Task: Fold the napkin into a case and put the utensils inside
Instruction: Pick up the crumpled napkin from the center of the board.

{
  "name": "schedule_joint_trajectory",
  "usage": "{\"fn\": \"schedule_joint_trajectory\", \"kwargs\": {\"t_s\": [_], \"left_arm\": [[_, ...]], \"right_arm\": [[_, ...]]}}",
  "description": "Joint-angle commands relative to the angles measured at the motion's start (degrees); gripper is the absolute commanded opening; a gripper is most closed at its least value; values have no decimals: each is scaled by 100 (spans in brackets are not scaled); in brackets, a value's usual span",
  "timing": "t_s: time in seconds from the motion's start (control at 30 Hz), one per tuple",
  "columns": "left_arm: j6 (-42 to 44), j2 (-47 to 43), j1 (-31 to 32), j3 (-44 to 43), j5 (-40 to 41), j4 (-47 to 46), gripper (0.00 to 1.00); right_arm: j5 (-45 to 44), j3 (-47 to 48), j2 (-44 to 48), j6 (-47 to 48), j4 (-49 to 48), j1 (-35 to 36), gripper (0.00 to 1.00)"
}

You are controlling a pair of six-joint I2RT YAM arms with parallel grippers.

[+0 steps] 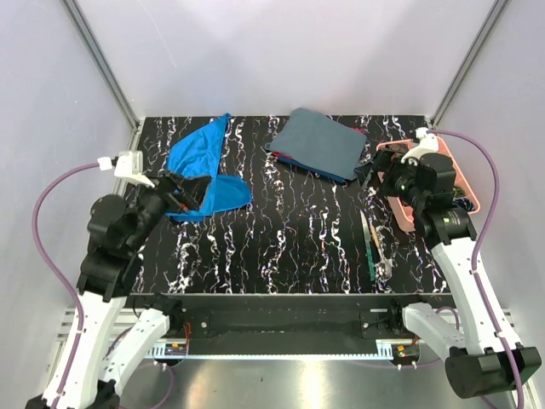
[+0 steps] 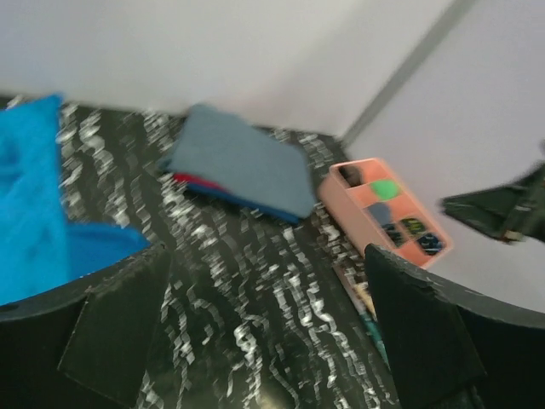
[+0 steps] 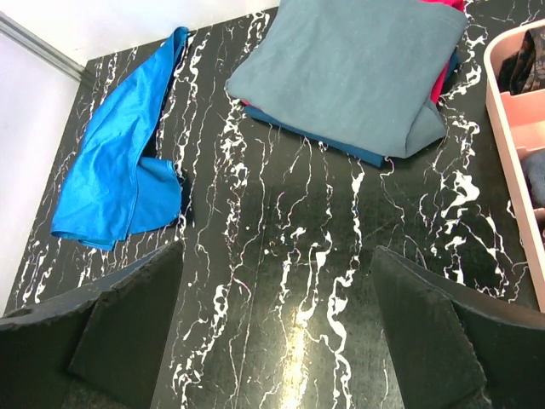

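Royal-blue and faintly shiny, the napkin [image 1: 200, 170] lies rumpled at the rear left of the black marbled table [image 1: 289, 247], one long strip running toward the back edge and a broader lobe doubled nearer the front. It is not yet formed into a case. The left gripper [image 1: 177, 192] is held high above the table, jaws spread wide with nothing between them; no finger touches the cloth. The utensils [image 1: 372, 243] lie well apart from it at the front right, side by side, one with a green handle. Behind them the right gripper [image 1: 385, 170] hangs beside the pink tray [image 1: 471, 198] — also wide open and empty. A folded grey-blue cloth [image 1: 319, 143] rests rear centre, with red showing beneath it.
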State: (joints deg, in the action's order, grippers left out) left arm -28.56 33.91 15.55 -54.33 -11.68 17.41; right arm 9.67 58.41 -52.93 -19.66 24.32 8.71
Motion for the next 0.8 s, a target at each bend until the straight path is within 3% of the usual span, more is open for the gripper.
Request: {"fn": "schedule_joint_trajectory", "kwargs": {"t_s": [0.0,0.07,0.23,0.43,0.6,0.63,0.77], "left_arm": [[236,624,-26,-534,1202,1254,99],[368,1071,-26,-623,1677,1765,99],[675,2074,-26,-535,2161,1863,99],[982,4723,-17,-1307,2503,1766,99],[1229,6407,-17,-2536,2390,1722,86],[1317,6765,-17,-2678,2390,1731,79],[1265,7129,-26,-2874,2513,1933,66]], "right_arm": [[-79,267,-226,41,91,-10,100],[-79,250,-314,41,73,-10,100],[184,363,-1007,-55,-208,-10,100],[1177,829,-2712,-670,-814,209,100],[1098,1488,-3926,-1003,-1235,675,100],[1124,1558,-4101,-1057,-1332,728,100],[1151,2268,-5163,-1163,-1412,1123,100]]}}
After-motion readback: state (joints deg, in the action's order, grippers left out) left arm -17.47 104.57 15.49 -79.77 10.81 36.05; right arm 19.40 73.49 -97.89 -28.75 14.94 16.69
